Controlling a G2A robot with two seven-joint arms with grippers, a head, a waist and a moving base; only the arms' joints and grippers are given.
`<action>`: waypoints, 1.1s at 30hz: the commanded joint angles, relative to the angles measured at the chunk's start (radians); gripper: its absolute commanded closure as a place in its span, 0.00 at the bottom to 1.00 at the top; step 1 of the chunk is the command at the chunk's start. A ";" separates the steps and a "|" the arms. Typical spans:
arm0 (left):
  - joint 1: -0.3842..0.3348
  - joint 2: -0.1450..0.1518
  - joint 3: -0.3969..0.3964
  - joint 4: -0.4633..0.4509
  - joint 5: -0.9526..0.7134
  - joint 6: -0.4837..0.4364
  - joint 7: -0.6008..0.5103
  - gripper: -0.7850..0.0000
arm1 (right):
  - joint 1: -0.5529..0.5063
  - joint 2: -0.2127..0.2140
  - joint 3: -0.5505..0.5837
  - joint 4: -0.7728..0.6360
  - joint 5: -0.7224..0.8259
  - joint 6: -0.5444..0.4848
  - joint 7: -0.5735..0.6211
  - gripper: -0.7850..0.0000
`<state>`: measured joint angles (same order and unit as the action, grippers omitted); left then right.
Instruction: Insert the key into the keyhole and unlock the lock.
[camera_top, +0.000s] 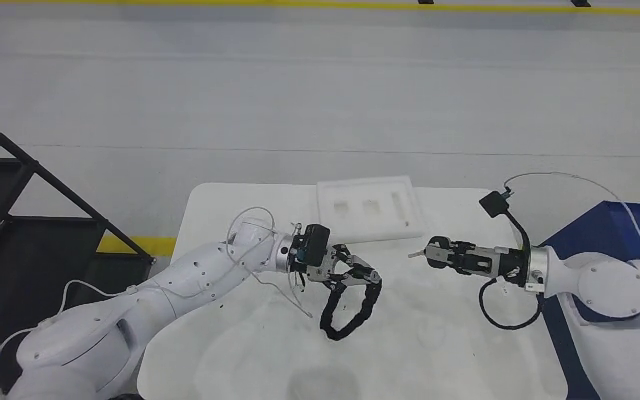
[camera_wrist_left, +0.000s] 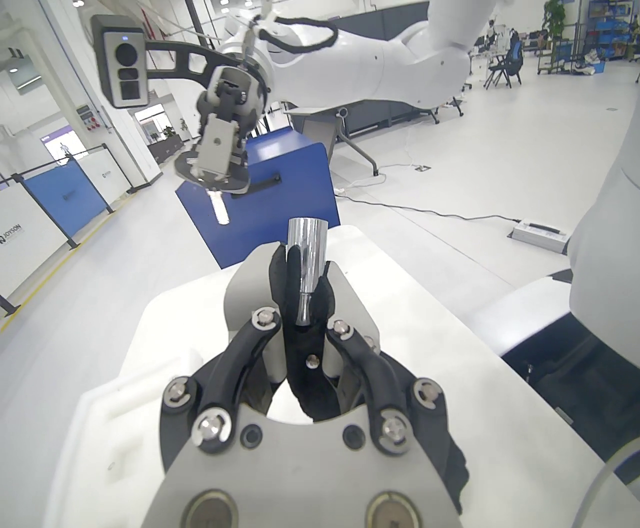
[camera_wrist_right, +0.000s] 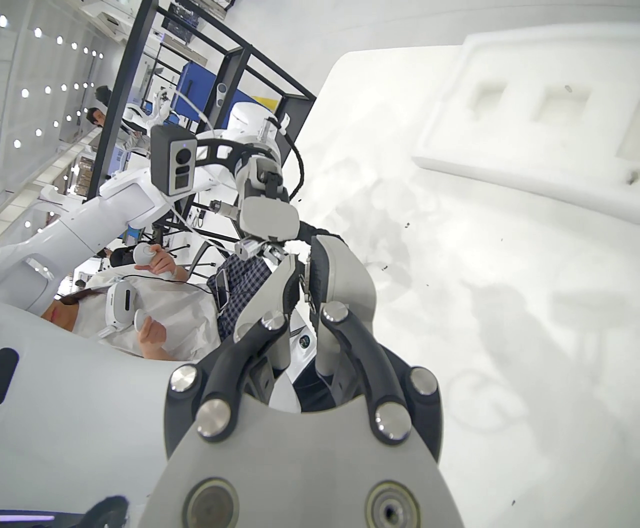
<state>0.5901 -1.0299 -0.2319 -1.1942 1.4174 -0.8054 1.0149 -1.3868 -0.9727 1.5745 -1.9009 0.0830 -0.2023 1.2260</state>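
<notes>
Two grippers face each other above the table (camera_top: 450, 345). The left gripper (camera_wrist_left: 302, 267) is clamped on the lock (camera_wrist_left: 306, 235), gripping its chrome cylinder, and the black cable loop (camera_top: 350, 310) hangs under the gripper. The right gripper (camera_top: 430, 252) is closed on the key (camera_wrist_left: 218, 207). Its blade points at the left gripper, with a gap between tip and cylinder. Beyond both grippers lies a white foam tray (camera_top: 370, 210).
</notes>
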 joint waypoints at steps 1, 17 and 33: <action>-0.008 -0.011 0.004 0.004 -0.019 0.000 -0.001 1.00 | -0.018 0.004 0.021 -0.037 0.011 0.001 0.009 1.00; -0.020 -0.047 0.008 0.043 -0.072 0.010 0.010 1.00 | -0.051 0.009 0.054 -0.084 0.020 -0.009 0.000 1.00; 0.072 -0.084 -0.046 0.022 -0.084 0.232 -0.001 1.00 | -0.121 0.021 0.106 -0.270 -0.082 0.187 -0.056 1.00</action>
<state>0.6594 -1.1073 -0.2768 -1.1818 1.3182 -0.6045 1.0168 -1.4991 -0.9522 1.6739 -2.1524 0.0074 -0.0281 1.1767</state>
